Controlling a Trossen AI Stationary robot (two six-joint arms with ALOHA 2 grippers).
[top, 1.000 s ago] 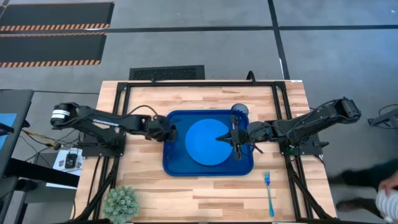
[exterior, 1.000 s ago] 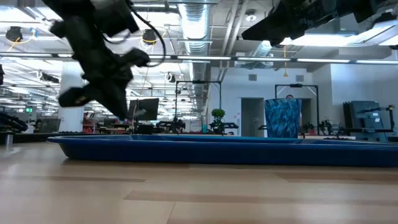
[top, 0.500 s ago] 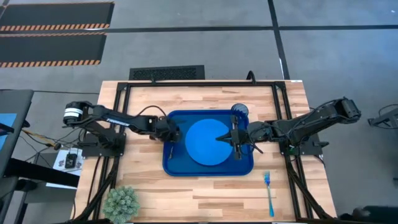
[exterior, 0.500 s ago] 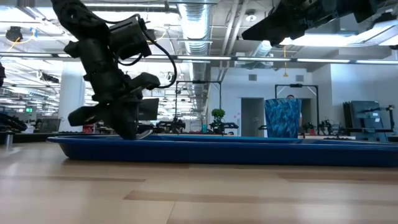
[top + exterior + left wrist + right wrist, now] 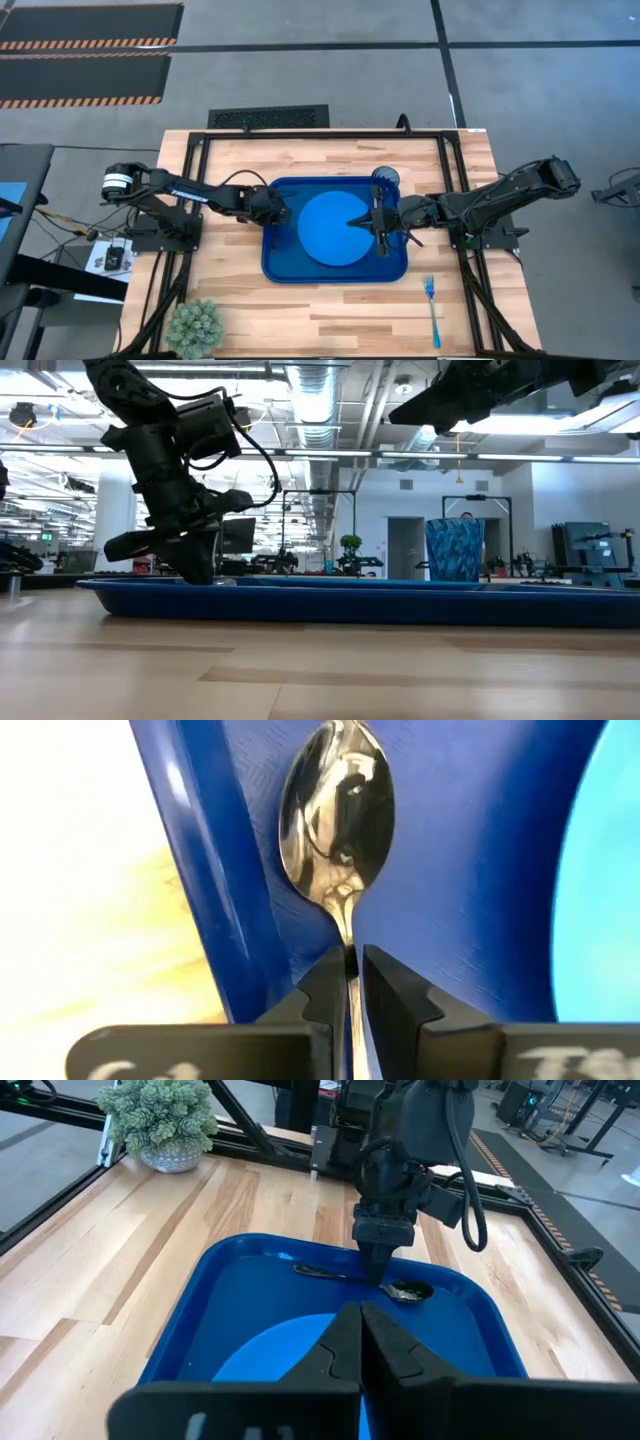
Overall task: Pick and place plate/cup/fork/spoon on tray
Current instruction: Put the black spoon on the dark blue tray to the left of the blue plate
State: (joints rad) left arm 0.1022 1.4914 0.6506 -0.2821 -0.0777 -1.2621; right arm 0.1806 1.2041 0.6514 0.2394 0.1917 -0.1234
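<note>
Two black jointed arms. Left arm (image 5: 190,193): white band at its elbow, looped black cable near the wrist. Right arm (image 5: 490,200): all dark. Fingers (image 5: 398,1000): matte black, angular, stepped inner faces.

From my station I counted one large dark blue rectangular plastic tray (image 5: 270,265), one flat round bright blue plate (image 5: 333,228), one small dark blue translucent cup (image 5: 386,179), one thin silvery metal spoon (image 5: 338,815), one slim light blue plastic fork (image 5: 432,310), one small potted green plant (image 5: 195,326), and two dark robot arms.
</note>
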